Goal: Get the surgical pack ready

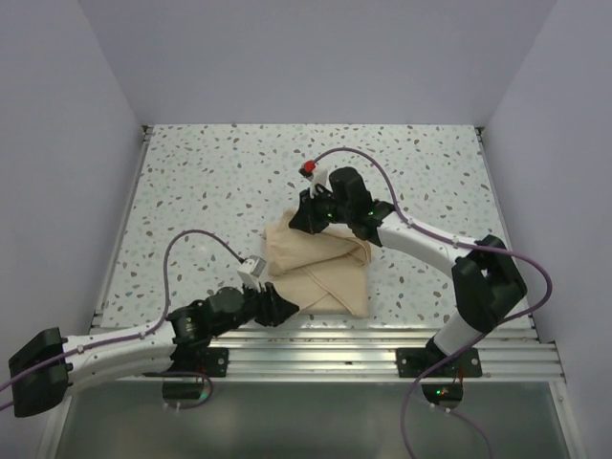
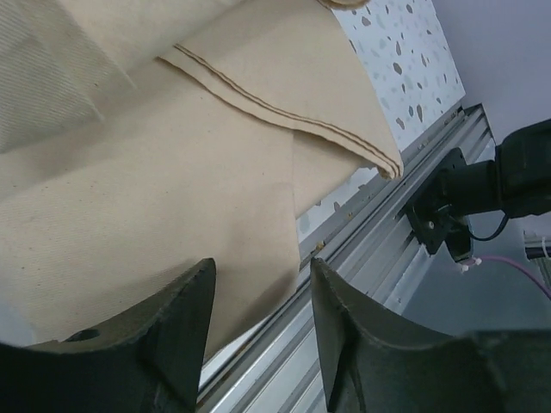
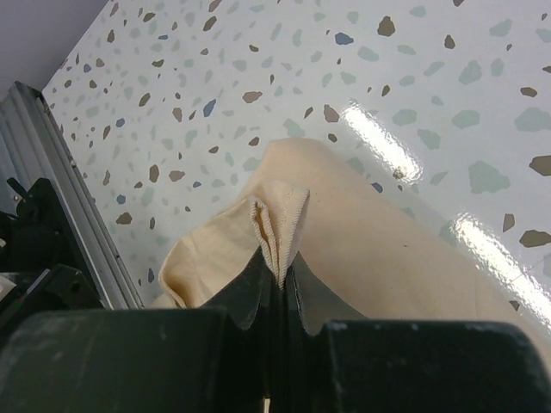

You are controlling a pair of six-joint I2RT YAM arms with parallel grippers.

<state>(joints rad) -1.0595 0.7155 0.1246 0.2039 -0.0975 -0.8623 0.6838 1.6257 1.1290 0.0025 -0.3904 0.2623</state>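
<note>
Right claw point(image 3: 277, 284) with dark fingers pressed together on a ribbed fold of beige cloth point(image 3: 379, 249), pinched edge standing up between the tips, cloth bunched on the glossy speckled worktop point(image 3: 258, 69), metal rail point(image 3: 60, 189) along the left edge

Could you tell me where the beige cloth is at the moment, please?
In the top view the cloth lies near the front rail, about centre: the right gripper pinches its far edge, and the open left gripper sits at its near-left edge.

Cloth bundle point(image 1: 320, 270) on table point(image 1: 210, 182), near front rail point(image 1: 382, 337)
</note>
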